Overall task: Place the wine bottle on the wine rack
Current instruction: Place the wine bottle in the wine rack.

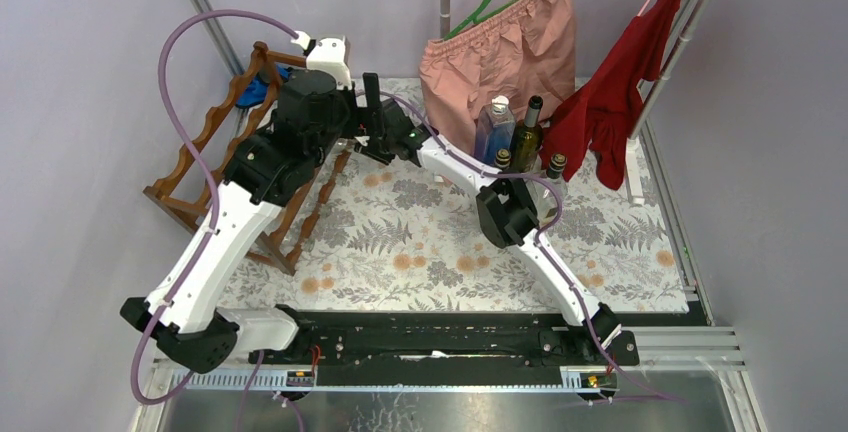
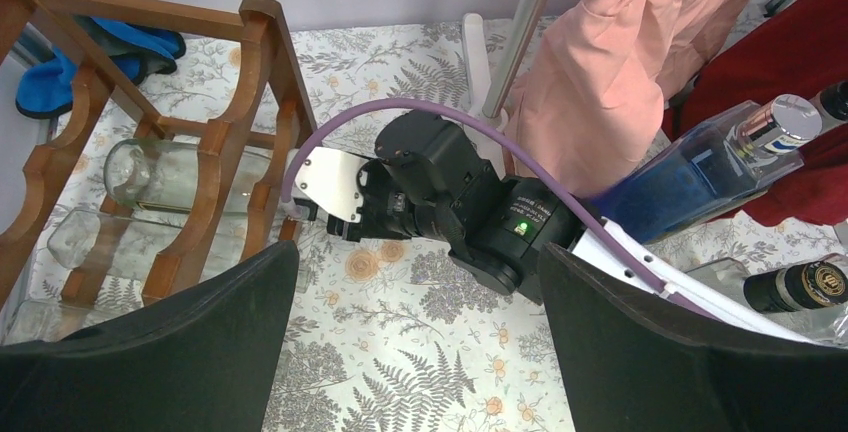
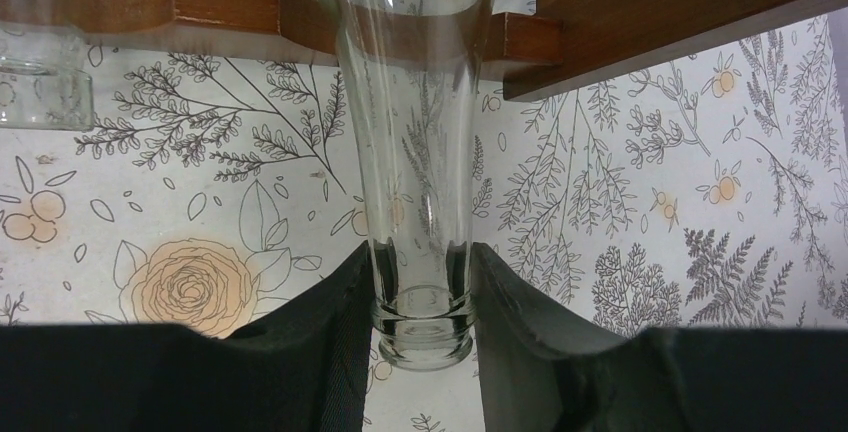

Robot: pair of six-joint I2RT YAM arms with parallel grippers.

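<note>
The wine bottle (image 3: 420, 152) is clear glass and lies across a rail of the reddish-brown wooden wine rack (image 3: 650, 12), neck toward me. My right gripper (image 3: 422, 272) is shut on the bottle's neck just behind the lip. In the left wrist view the bottle's body (image 2: 160, 177) rests inside the rack (image 2: 265, 102), with the right gripper (image 2: 305, 207) at the rack's side. My left gripper (image 2: 415, 342) hangs open over the floral cloth with nothing between its fingers. From above, the rack (image 1: 195, 152) stands at the left, partly hidden by the left arm.
Other clear glass (image 2: 90, 242) lies lower in the rack. A blue bottle (image 1: 493, 127) and dark bottles (image 1: 527, 132) stand at the back centre. Pink shorts (image 1: 500, 47) and a red garment (image 1: 620, 92) hang behind. A blue cloth (image 1: 262, 87) lies behind the rack.
</note>
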